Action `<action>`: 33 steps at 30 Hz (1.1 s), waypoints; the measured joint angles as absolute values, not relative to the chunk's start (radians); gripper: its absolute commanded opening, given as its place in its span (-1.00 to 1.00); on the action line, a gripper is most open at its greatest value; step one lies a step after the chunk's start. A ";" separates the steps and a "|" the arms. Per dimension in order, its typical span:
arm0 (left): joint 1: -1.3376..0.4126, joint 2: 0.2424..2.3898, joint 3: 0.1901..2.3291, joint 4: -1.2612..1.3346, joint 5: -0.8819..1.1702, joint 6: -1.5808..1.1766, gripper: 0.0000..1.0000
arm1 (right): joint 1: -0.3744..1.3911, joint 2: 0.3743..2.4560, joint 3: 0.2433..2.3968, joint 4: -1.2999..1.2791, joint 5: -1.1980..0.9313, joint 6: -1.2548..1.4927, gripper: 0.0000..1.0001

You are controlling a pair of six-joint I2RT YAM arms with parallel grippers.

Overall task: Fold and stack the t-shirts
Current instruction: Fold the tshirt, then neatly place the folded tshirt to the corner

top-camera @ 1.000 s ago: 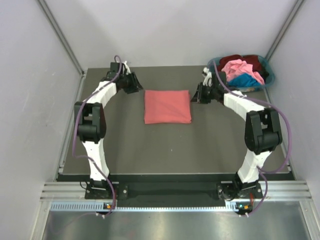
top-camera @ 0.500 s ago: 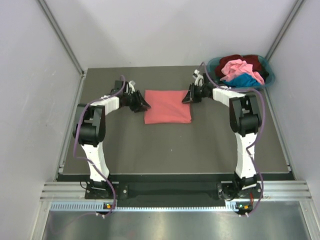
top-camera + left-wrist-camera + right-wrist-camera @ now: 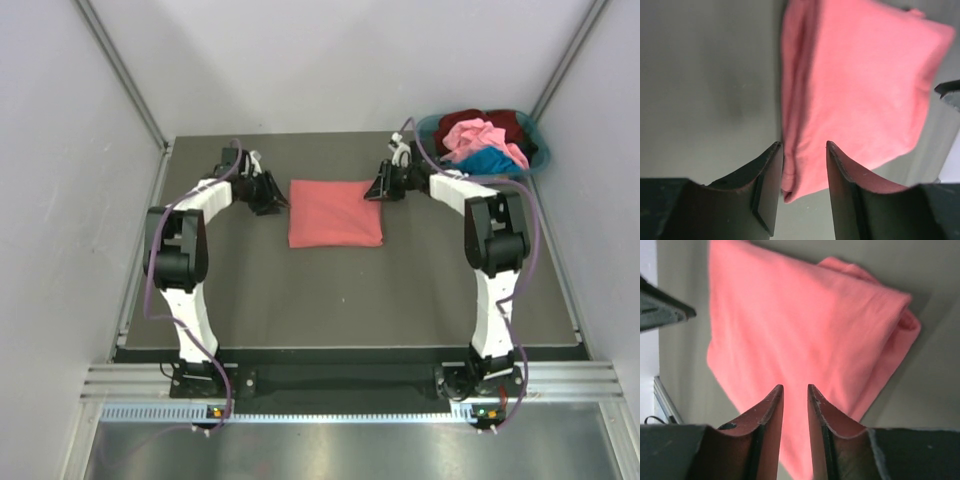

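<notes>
A salmon-red t-shirt (image 3: pixel 335 213) lies folded into a flat rectangle on the dark table. It also shows in the left wrist view (image 3: pixel 860 85) and in the right wrist view (image 3: pixel 800 325). My left gripper (image 3: pixel 277 197) is at the shirt's far left corner, jaws open, and that corner's edge shows between them (image 3: pixel 802 150). My right gripper (image 3: pixel 375 192) is at the far right corner, jaws a narrow gap apart over the cloth (image 3: pixel 795 390), holding nothing. Pink (image 3: pixel 478 133), dark maroon (image 3: pixel 500 120) and blue (image 3: pixel 480 162) shirts lie bunched in the basket.
The teal plastic basket (image 3: pixel 541 152) stands at the table's far right corner. Grey walls close in the table on the left, right and back. The table (image 3: pixel 330 300) has bare surface in front of the folded shirt.
Over the last second the right gripper moved in from the side, and the left came down and toward the front, to the shirt's far corners. In the last half second the left gripper drew back a little from the shirt's edge.
</notes>
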State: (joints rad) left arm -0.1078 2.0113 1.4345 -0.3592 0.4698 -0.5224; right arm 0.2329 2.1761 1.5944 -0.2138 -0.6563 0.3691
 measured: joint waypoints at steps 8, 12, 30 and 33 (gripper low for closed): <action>-0.107 2.098 1.498 -0.361 0.570 -0.475 -0.06 | 0.239 1.998 1.380 -0.179 -0.645 0.357 -0.46; -0.106 2.148 1.499 -0.368 0.599 -0.469 -0.09 | 0.236 1.999 1.316 -0.187 -0.604 0.347 -0.47; -0.108 2.154 1.575 -0.437 0.459 -0.401 0.02 | 0.234 1.723 1.250 -0.295 -0.385 0.333 -0.35; -0.108 2.154 1.570 -0.417 0.474 -0.411 -0.04 | 0.245 1.633 1.241 -0.296 -0.377 0.332 -0.31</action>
